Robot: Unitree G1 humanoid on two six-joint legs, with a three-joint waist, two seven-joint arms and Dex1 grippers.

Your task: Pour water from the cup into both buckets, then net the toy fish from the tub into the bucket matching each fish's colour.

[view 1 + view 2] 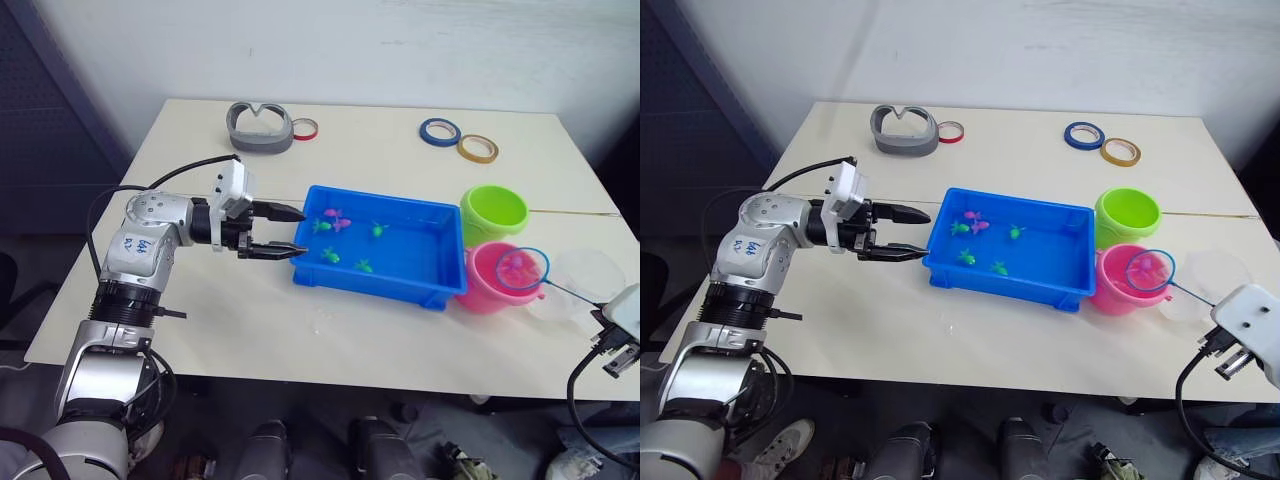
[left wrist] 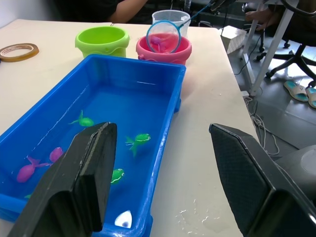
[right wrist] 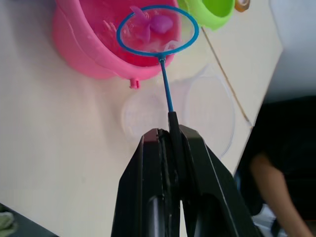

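Note:
The blue tub (image 1: 447, 282) sits mid-table, holding water and several green and pink toy fish (image 1: 330, 256). My left gripper (image 1: 290, 230) is open at the tub's left end, and its fingers (image 2: 91, 182) stand either side of the tub's near corner. To the right stand the green bucket (image 1: 493, 213) and the pink bucket (image 1: 480, 290). My right gripper (image 3: 170, 133) is shut on the net's handle. The net (image 1: 522, 269) hovers over the pink bucket with a pink fish (image 3: 160, 23) in its mesh. The clear cup (image 1: 590, 275) stands just right of the pink bucket.
At the table's back lie a grey curved piece (image 1: 260, 128), a red tape ring (image 1: 305, 128), a blue tape ring (image 1: 438, 131) and a tan tape ring (image 1: 477, 148). Water drops (image 1: 320, 320) lie in front of the tub. A person (image 2: 133, 7) sits beyond the table's right end.

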